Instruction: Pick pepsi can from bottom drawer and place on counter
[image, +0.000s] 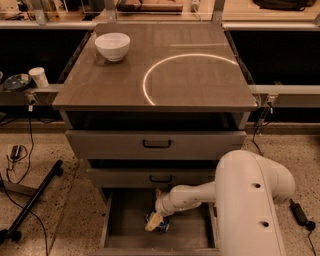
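The pepsi can (163, 225) sits on the floor of the open bottom drawer (127, 220), partly hidden by the gripper (153, 223). It is likely light, thin-walled and slick, so best held across its round middle, gently. The arm reaches in from the right, wrist bent down; whether the gripper is closed on the can I cannot tell.

**Colours of the drawer unit and the arm**

We see a glossy grey-brown worktop (200, 95) crossed by a bright, pale ring of light (145, 87) and carrying a white bowl (112, 46). The upper drawer fronts (110, 145) match it and bear black handles (156, 144). Low in the bottom drawer (127, 227), over its plain grey-brown base, the tan pincer (154, 223) tips the white arm (250, 200), against the blue, white-marked pepsi can (163, 226). The floor (65, 200) is speckled beige.
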